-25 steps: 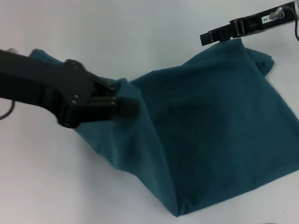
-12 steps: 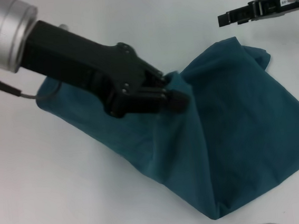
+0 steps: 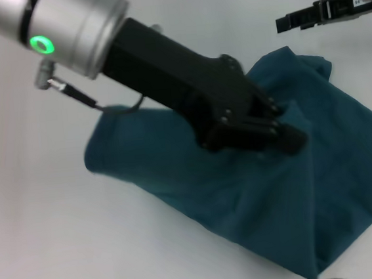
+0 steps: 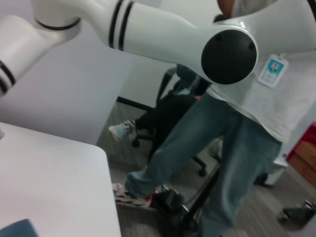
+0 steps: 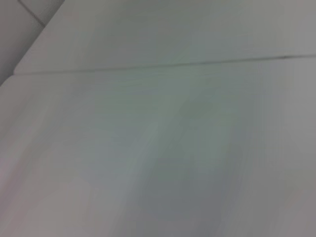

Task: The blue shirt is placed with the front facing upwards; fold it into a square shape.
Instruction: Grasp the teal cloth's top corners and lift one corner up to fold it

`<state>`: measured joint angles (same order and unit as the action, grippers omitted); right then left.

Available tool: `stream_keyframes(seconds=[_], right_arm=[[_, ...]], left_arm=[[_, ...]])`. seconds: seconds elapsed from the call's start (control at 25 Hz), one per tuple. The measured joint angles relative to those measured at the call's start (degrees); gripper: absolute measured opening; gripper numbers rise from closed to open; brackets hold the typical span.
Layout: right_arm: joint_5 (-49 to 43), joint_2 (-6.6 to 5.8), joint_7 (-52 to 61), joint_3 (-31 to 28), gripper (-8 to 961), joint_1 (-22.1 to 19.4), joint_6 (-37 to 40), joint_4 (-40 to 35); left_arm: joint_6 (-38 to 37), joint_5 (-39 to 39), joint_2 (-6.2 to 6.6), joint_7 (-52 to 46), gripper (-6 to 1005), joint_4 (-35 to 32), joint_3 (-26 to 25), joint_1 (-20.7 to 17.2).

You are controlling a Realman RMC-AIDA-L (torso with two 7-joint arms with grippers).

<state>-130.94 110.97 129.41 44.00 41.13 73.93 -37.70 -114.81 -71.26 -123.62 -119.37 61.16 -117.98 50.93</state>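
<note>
Step in hand: fold in progress, judged from the cloth; left gripper [image 3: 284,136] carrying an edge of the blue shirt [image 3: 230,188] across the body of the garment, toward 3 o'clock.
Left gripper: over counter centre-right in head view, arm reaching in from 10 o'clock; fingers [image 3: 291,139] together, clamped on a raised ridge of fabric.
Right gripper: at 1 o'clock, top right of head view [image 3: 281,23], above and apart from the shirt's far corner; holding nothing visible; fingers seen edge-on, open or closed cannot tell.
Shirt position: on the white counter [image 3: 44,245], spread from centre toward 3 and 5 o'clock, lower corner near the bottom edge of head view.
Shirt look: dark teal, matte, soft; no lettering, collar or label in view, so which face shows cannot be confirmed. Outline irregular, roughly triangular, not square. Loose doubled flap at 9 o'clock; long crease running from the grasp point toward 5 o'clock; bunched folds at 1 o'clock.
Wrist views: left shows only a counter corner [image 4: 59,187] with a sliver of teal [image 4: 17,229], plus room background; right shows bare counter [image 5: 158,148] only.
Next move, judged: bring the right gripper in to grasp the raised cloth beside the left gripper, which keeps its hold; then smooth the bunching at 1 o'clock.
Risk, judged: held ridge dragging lower layers, skewing the fold.
</note>
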Motion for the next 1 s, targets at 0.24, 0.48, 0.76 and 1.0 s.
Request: stream_keyframes(seconds=[0.24, 0.48, 0.76, 1.0], right_arm=[[0.0, 1.53, -0.5, 1.3, 582, 0.1, 6.7, -0.1], [-0.1, 2.07, 0.3, 4.5, 581, 0.7, 11.6, 0.8], [-0.1, 2.82, 1.9, 11.5, 580, 1.1, 14.7, 1.2], [-0.4, 2.52, 2.6, 12.3, 293, 1.5, 17.8, 1.3]], left_arm=[[2.9, 0.3, 0.00, 1.3, 41, -3.4, 3.0, 3.3], [4.0, 1.3, 0.10, 2.2, 41, -4.2, 3.3, 3.7], [4.2, 1.3, 0.14, 2.8, 41, -4.4, 3.0, 3.5], [4.2, 1.3, 0.06, 3.0, 41, -4.4, 3.2, 3.8]])
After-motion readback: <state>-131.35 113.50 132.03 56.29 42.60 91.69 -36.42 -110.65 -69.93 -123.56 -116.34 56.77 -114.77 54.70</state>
